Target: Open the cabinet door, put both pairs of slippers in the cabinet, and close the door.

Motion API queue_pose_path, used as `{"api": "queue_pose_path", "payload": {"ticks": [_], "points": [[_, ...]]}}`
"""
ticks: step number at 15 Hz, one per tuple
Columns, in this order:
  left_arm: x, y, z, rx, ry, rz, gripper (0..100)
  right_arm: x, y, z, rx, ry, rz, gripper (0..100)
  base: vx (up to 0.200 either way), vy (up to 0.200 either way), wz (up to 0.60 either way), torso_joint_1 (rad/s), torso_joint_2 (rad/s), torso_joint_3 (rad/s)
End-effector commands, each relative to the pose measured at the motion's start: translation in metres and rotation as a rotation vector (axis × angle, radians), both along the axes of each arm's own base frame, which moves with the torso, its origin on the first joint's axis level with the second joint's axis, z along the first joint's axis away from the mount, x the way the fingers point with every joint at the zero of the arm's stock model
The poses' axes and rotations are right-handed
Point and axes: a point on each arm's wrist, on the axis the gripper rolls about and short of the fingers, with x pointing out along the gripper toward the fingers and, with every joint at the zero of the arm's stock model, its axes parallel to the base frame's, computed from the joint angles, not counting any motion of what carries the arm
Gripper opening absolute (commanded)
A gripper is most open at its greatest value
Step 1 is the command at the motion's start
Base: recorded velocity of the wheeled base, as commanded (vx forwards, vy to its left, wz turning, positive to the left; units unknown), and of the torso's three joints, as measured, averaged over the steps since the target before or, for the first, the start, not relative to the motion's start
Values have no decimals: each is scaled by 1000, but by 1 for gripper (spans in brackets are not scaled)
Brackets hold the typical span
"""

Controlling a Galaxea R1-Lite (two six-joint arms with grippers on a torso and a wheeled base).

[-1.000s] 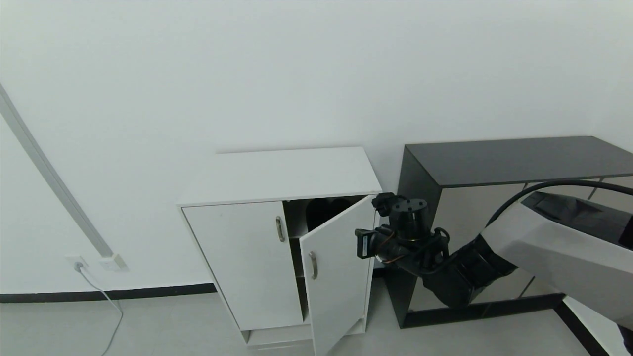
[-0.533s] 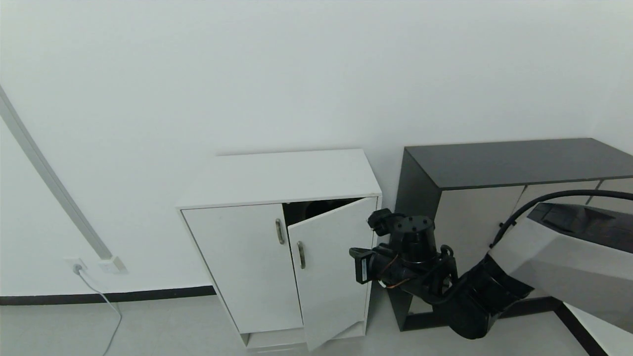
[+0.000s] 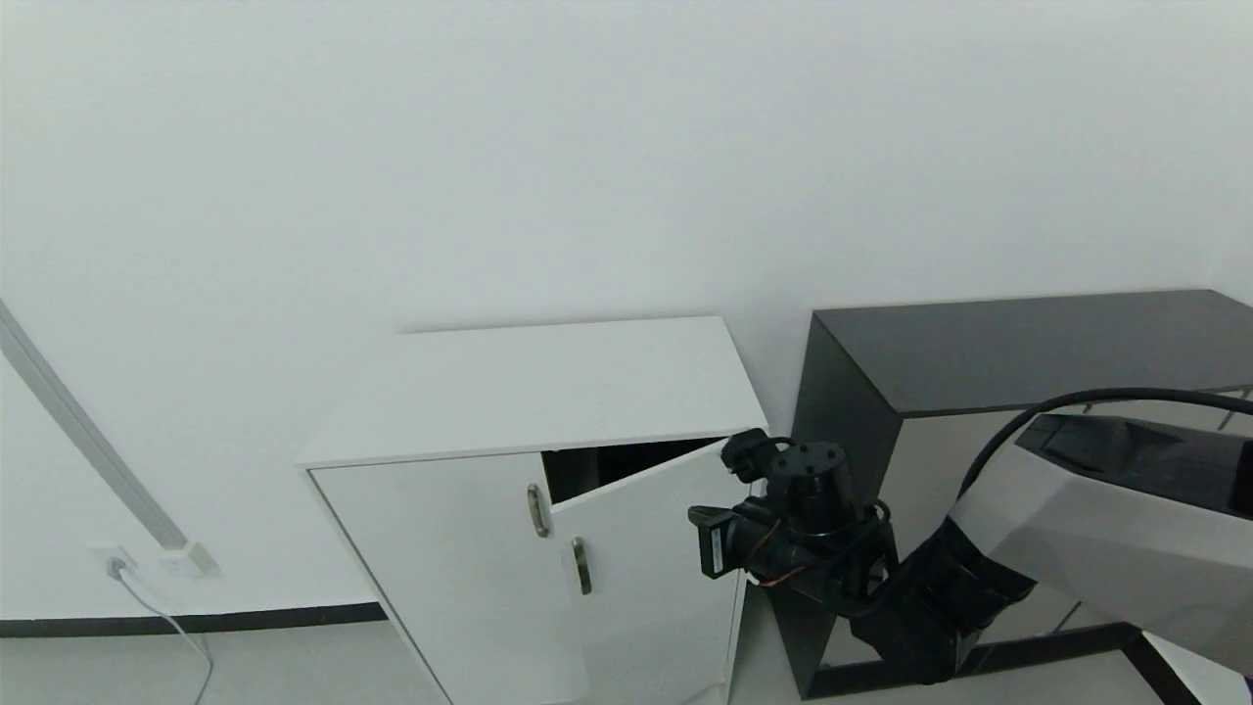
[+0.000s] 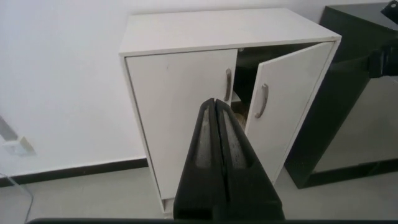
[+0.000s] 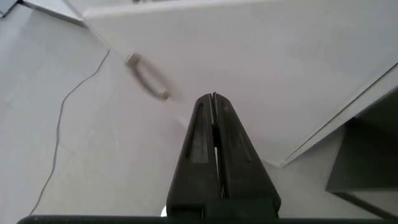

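The white cabinet stands against the wall, its left door shut and its right door ajar by a narrow dark gap. My right arm's wrist is at that door's outer face, near the hinge side. In the right wrist view my right gripper is shut and empty, its tips against the door panel, a short way from the metal handle. My left gripper is shut and empty, held back from the cabinet. Something brownish shows inside the gap; I cannot tell what it is.
A black cabinet with mirrored fronts stands close to the right of the white one. A wall socket with a cable running down to the floor is at the left. A grey conduit slants across the wall.
The right door has swung from about half open to nearly shut, with my right arm following it. The head camera has shifted, so the cabinet sits lower and larger in view.
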Motion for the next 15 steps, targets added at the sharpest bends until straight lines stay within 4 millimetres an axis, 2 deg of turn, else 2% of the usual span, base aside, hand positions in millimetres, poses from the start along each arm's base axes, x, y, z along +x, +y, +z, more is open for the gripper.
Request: {"api": "queue_pose_path", "payload": {"ticks": [1, 8, 15], "points": [[0, 0, 0, 0, -1, 0, 0, 3, 3, -11, -10, 11, 0, 0, 0, 0, 0, 0, 0, 0], [0, 0, 0, -2, 1, 0, 0, 15, 7, -16, -2, 2, -9, 0, 0, 0, 0, 0, 0, 0], [0, 0, 0, 0, 1, 0, 0, 36, 13, -18, 23, -31, -28, 0, 0, 0, 0, 0, 0, 0]]}}
